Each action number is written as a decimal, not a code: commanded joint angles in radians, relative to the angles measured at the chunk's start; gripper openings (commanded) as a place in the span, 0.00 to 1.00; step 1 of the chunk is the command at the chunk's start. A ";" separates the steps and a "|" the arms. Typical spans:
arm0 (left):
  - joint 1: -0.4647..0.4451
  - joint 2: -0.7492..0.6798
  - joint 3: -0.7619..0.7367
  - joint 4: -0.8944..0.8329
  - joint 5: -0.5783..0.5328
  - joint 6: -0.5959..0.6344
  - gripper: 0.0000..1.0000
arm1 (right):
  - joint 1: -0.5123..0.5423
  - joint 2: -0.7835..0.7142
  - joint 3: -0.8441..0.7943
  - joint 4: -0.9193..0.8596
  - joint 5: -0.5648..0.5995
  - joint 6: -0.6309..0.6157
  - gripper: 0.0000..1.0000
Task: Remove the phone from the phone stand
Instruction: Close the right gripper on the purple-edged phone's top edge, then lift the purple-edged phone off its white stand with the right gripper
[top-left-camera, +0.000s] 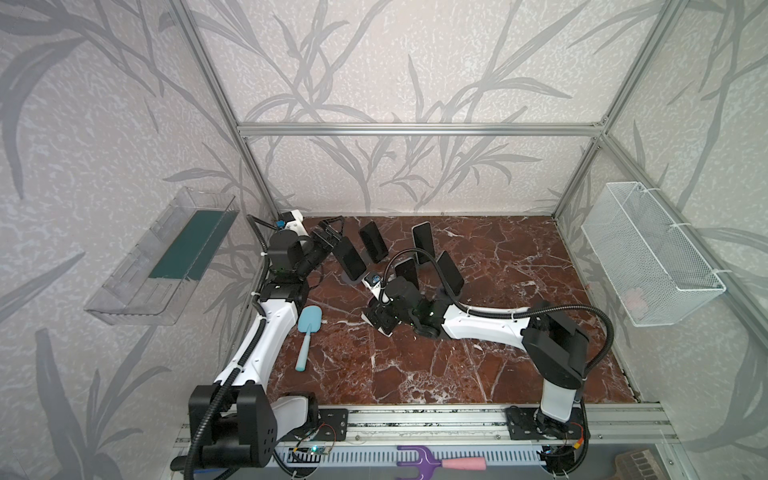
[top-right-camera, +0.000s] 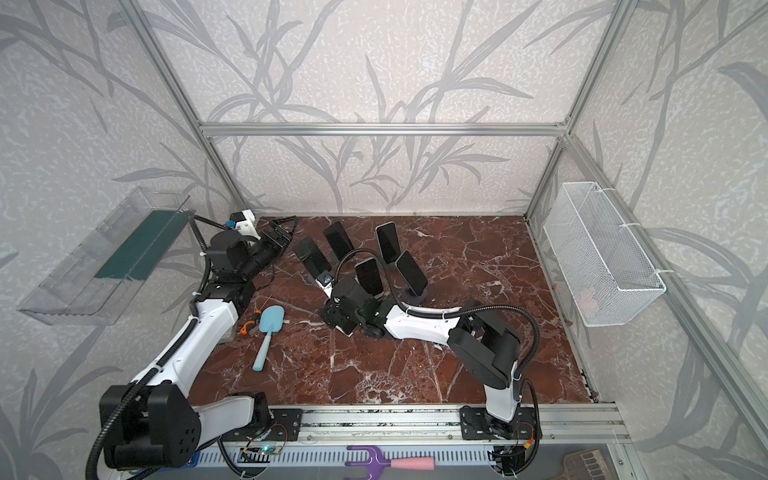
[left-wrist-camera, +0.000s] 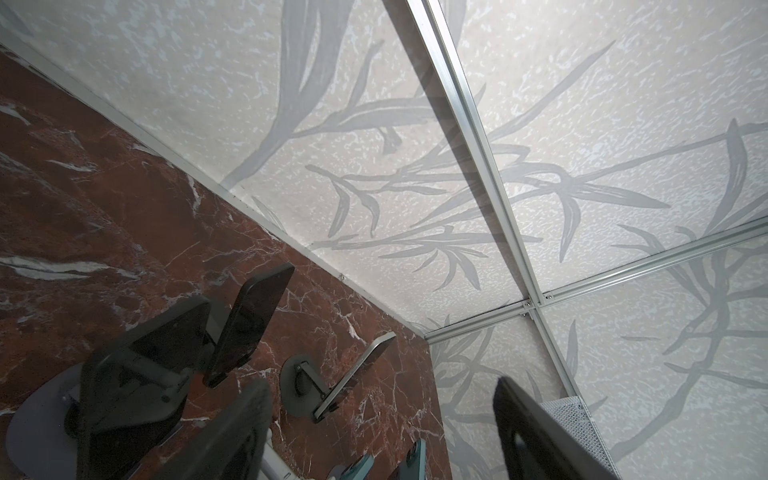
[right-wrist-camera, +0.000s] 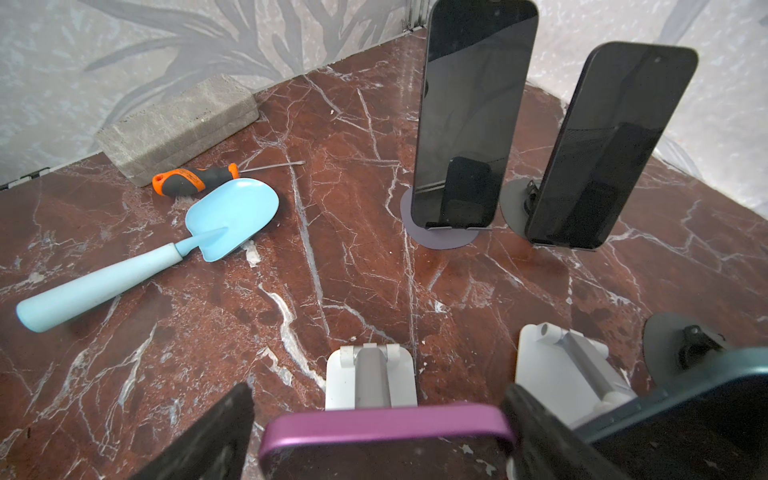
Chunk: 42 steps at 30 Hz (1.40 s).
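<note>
The purple-edged phone (right-wrist-camera: 386, 428) leans on its white phone stand (right-wrist-camera: 370, 378) on the bench (right-wrist-camera: 332, 270). In both top views it sits just left of the frame's middle, mostly hidden under the right arm's wrist. The right fingers (right-wrist-camera: 216, 436) stand apart, one on each side of its top edge, not visibly clamped. Best to centre them, close squarely on the side edges, then lift along the stand's lean — a straight pull back could tip it. The left fingers (left-wrist-camera: 536, 436) are apart and empty.

Leaf-patterned grey walls (top-left-camera: 415, 62), aluminium frame (top-left-camera: 415, 129), red marble tabletop (top-left-camera: 519, 270), white mesh basket (top-left-camera: 648, 257)
</note>
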<state>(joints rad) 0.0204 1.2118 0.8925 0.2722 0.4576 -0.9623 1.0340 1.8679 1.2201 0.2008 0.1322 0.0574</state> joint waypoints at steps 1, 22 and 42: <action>-0.004 0.017 -0.011 0.038 0.025 -0.020 0.83 | -0.006 0.005 -0.022 0.036 -0.010 0.019 0.90; -0.006 0.018 -0.012 0.048 0.030 -0.024 0.81 | -0.033 -0.058 -0.094 0.089 -0.057 0.022 0.66; -0.027 0.005 -0.014 0.070 0.036 -0.007 0.79 | -0.033 -0.239 -0.127 0.048 -0.059 -0.019 0.65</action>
<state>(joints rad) 0.0013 1.2320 0.8856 0.3115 0.4831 -0.9794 1.0058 1.6810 1.0954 0.2413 0.0662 0.0528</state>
